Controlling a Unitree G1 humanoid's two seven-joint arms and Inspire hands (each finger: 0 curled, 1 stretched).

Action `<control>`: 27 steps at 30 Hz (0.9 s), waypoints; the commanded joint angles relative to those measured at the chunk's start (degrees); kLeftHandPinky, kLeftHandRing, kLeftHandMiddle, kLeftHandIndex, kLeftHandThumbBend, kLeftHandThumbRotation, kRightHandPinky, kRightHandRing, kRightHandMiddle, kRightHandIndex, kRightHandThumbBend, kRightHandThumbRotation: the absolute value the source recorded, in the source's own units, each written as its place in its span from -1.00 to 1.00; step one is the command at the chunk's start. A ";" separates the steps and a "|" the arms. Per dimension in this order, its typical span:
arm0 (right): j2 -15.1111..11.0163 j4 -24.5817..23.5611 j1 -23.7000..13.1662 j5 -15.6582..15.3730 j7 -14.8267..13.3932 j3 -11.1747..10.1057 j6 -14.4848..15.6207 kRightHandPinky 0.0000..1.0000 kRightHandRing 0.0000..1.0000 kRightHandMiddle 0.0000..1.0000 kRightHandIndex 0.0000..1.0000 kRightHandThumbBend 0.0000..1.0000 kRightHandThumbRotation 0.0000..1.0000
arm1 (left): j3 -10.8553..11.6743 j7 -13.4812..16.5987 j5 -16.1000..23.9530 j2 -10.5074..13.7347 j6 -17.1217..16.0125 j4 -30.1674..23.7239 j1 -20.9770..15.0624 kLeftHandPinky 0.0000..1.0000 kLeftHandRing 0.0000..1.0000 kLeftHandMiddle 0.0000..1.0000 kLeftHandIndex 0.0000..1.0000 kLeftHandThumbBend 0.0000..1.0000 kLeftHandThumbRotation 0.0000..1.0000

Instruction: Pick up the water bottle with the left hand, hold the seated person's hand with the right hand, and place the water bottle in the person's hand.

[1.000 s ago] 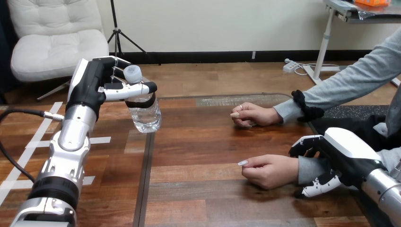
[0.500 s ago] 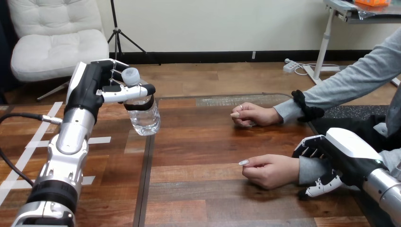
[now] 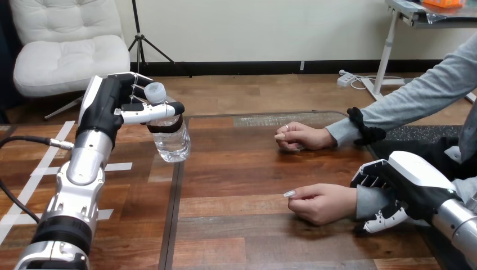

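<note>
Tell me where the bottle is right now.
Head view, left side: the bottle is gripped near its neck by the left hand, tilted, above the table.

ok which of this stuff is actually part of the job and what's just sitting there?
In the job: water bottle, clasped in the left hand; the person's nearer hand; right hand at its wrist.
Lying about: the person's farther hand, resting on the table; white tape strips.

Contacts hidden at both robot hands
The black-and-white left hand (image 3: 115,107) covers the neck of the clear plastic water bottle (image 3: 171,142); the person's grey-sleeved wrist (image 3: 368,201) hides the palm of the right hand (image 3: 416,181), so grip cannot be told
</note>
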 commanded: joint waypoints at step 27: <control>1.41 -0.02 -4.52 5.74 4.49 -0.38 0.34 -0.10 -0.05 0.03 0.00 0.68 -1.00 | 1.10 -0.02 -1.05 1.09 -1.39 -5.01 -2.37 -0.33 -0.25 -0.16 -0.09 0.48 -1.00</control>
